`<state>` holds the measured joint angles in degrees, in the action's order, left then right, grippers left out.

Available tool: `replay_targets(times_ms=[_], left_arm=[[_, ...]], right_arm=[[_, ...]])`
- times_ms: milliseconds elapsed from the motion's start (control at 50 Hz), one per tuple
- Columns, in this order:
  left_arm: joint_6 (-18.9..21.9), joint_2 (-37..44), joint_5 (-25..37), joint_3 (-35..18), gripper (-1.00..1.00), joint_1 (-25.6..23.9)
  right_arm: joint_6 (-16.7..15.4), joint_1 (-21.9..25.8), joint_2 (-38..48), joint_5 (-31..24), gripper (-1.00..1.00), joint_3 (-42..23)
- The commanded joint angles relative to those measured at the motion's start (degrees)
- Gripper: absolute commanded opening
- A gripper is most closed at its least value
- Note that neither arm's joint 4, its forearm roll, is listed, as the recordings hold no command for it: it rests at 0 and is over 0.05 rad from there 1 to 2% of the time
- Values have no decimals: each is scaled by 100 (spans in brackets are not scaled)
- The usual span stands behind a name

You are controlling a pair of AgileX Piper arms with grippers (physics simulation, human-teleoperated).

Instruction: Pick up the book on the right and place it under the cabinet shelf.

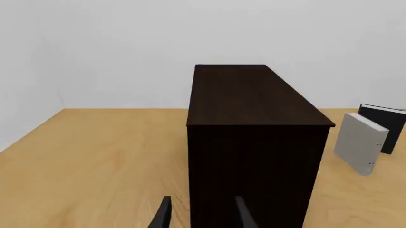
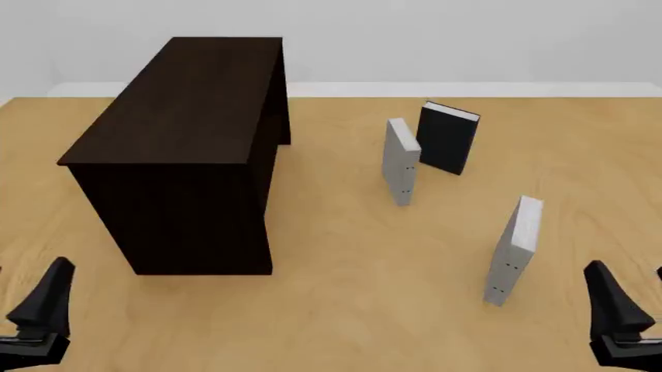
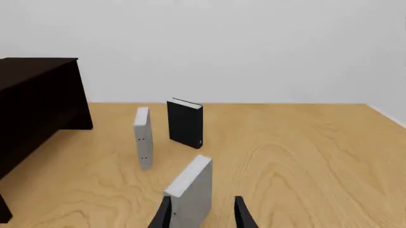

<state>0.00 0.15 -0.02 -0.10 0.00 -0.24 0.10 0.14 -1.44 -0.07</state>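
Observation:
The book on the right is thin and light grey, and it stands upright on the table with its two-dotted spine end low. In the right wrist view this book stands close ahead of my open right gripper, untouched. In the front view the right gripper sits near the front edge, to the right of the book. The cabinet shelf is a big, very dark brown box at the left. My left gripper is open and empty near the cabinet's front corner.
A second grey book stands upright mid-table, with a black book just behind it to the right. Both also show in the right wrist view, the grey book and the black book. The wooden table ends at a white wall.

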Motion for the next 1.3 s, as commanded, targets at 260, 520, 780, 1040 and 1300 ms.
replay_targets(times_ms=[260,520,780,1040,1300], left_arm=[[0,29,-10,-14,100,0],[1,31,-10,-16,100,0],[1,26,-6,-16,100,0],[1,26,-6,-15,100,2],[2,27,-6,-15,100,0]], right_arm=[[53,-126,316,303,100,-176],[89,10,1609,74,100,-1295],[222,-33,3444,-620,100,-2575],[9,-130,4656,-1804,100,-3928],[114,-319,5433,-2730,100,-4723]])
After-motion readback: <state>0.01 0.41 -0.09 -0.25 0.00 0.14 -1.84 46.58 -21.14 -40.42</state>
